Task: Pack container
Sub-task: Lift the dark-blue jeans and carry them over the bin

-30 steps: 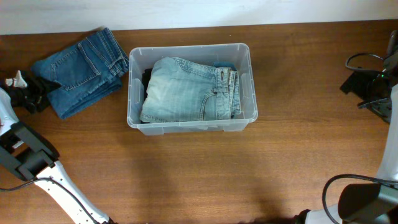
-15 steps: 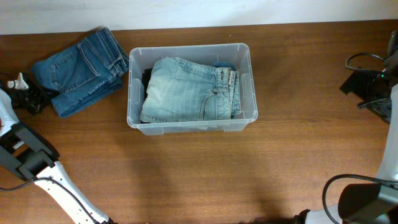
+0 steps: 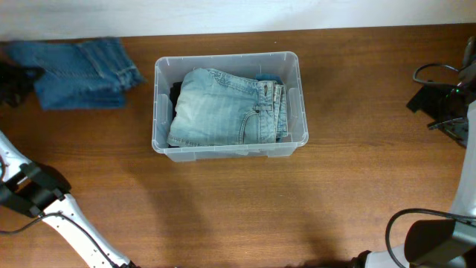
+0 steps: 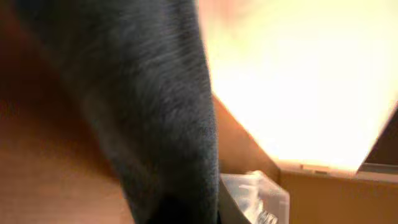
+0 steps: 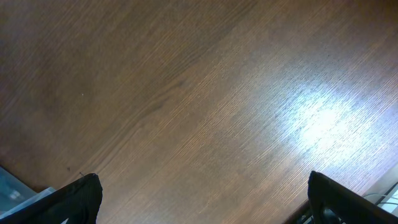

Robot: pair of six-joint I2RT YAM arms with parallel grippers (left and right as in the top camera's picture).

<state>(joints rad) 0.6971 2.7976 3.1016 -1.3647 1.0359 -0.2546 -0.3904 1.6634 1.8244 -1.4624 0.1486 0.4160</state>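
Toward the back of the table, near the middle, the container (image 3: pixel 223 57) has light jeans (image 3: pixel 223 108) folded inside. Well to its left, the dark jeans (image 3: pixel 78 63) meet the left gripper (image 3: pixel 10 80). Denim covers part of its wrist view and hides the fingers, but it looks clamped on the cloth. The step in hand is probably carrying this pair over. Next it must clear the container's wall and release on top. The right gripper (image 5: pixel 202 176) gapes wide over the bare table (image 3: pixel 238 201).
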